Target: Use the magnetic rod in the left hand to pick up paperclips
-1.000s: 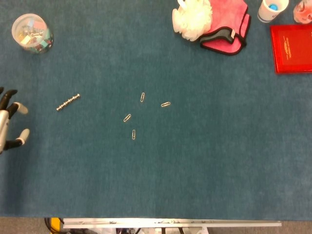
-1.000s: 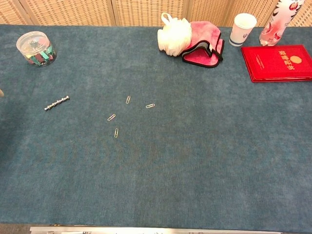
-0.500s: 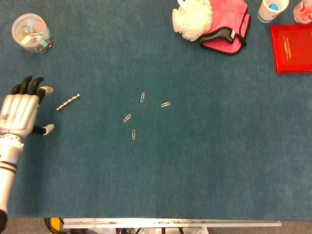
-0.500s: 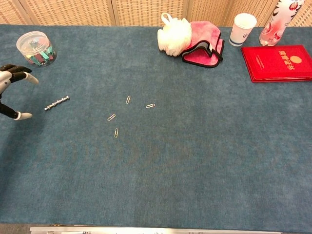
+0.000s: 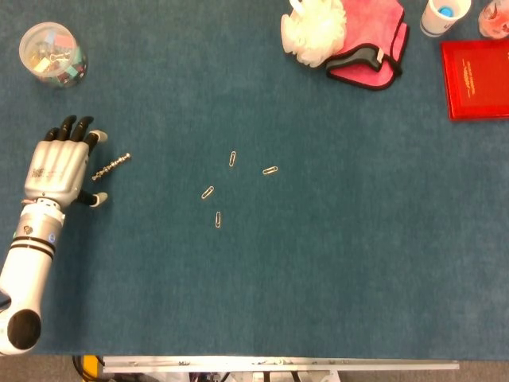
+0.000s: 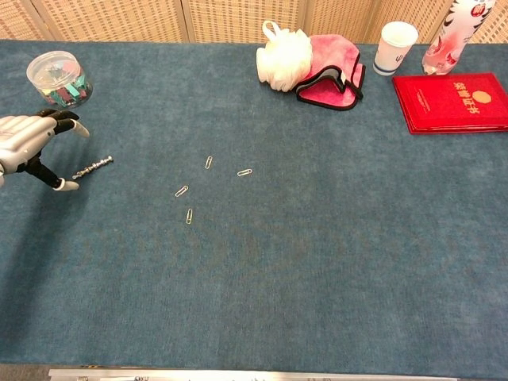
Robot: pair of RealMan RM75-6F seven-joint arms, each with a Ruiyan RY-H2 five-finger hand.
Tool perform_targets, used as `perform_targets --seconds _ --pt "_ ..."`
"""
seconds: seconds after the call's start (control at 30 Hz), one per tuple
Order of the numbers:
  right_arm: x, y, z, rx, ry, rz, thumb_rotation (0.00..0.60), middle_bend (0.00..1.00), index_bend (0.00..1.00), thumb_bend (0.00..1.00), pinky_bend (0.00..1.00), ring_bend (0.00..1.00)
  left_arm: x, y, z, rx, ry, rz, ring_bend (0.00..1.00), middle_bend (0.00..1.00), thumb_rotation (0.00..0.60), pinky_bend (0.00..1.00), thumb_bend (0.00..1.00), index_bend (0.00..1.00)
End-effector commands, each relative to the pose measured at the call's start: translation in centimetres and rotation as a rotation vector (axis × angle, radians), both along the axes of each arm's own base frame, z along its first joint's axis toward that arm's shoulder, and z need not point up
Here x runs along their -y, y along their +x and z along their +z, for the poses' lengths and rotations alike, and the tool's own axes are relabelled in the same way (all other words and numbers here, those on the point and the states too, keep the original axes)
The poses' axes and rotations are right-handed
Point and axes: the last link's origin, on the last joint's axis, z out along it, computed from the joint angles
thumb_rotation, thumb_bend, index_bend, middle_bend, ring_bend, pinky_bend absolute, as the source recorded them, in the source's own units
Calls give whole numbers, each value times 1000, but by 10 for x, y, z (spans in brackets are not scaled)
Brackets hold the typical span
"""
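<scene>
One magnetic rod [image 5: 110,166] flat, just beside spread left hand [image 5: 58,170]

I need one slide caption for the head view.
Open left robot hand beside the magnetic rod, paperclips scattered nearby.

The left hand [image 6: 28,143] was cut off at the chest view's left edge. The bottle [image 6: 456,32] ran past the top edge. The jar's [image 5: 52,53] contents were too small to tell.

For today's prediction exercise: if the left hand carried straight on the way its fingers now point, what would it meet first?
Probably the clear jar of clips; the left hand points toward it, and the magnetic rod lies just beside that line.
</scene>
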Motion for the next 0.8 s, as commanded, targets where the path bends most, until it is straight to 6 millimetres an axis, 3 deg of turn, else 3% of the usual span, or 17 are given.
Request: perform_targets --seconds 0.03,0.8 --pt "1 0 0 -2 2 -1 600 184 213 202 328 116 -4 -2 -2 -16 8 3 27 92 600 152 95 210" --pt "2 0 1 2 -1 -6 600 184 212 201 328 116 -20 -16 -17 -93 5 49 27 62 600 152 95 209"
